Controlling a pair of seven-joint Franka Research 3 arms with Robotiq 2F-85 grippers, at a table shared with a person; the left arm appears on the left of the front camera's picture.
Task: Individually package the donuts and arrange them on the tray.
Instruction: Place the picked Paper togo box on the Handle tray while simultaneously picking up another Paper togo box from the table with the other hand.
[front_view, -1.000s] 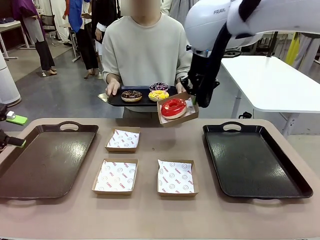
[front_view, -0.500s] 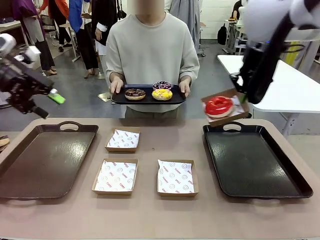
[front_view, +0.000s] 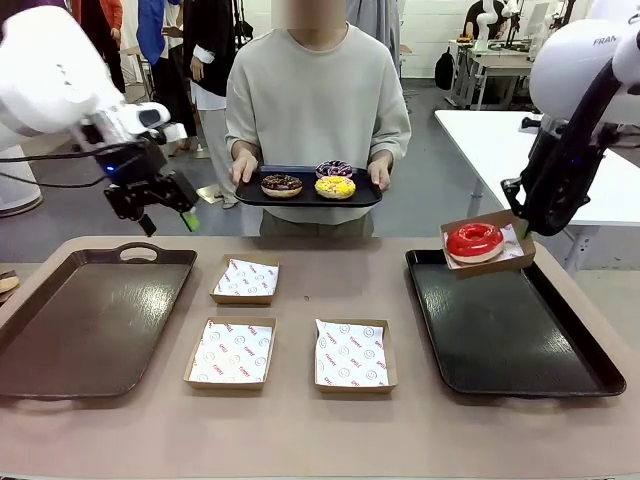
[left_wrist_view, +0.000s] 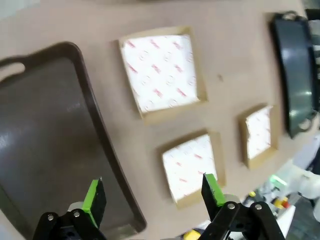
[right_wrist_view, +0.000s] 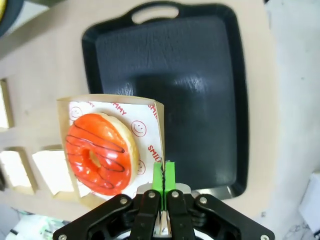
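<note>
**A:** Where do you set this one down?

**B:** On the black tray (front_view: 500, 330) at your right, in a far corner, so more will fit. Your right gripper (front_view: 522, 228) is clamped on the edge of the box (front_view: 492, 262) with the red donut (front_view: 475, 239), above that tray's far rim.

**A:** And your left gripper (front_view: 168, 220)?

**B:** Spread wide, empty. Lower the box level and let go only once it sits flat. Three donuts (front_view: 335, 187) wait on the person's tray (front_view: 250, 203).

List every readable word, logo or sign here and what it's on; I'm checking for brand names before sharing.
"FRAN", cut off by the arm's next link: right arm.
"SMIL" and "MMY", both partly hidden, plus smiley faces: paper liner of the box holding the red donut.
Red print on the liners of the empty boxes: too small to read.
</note>
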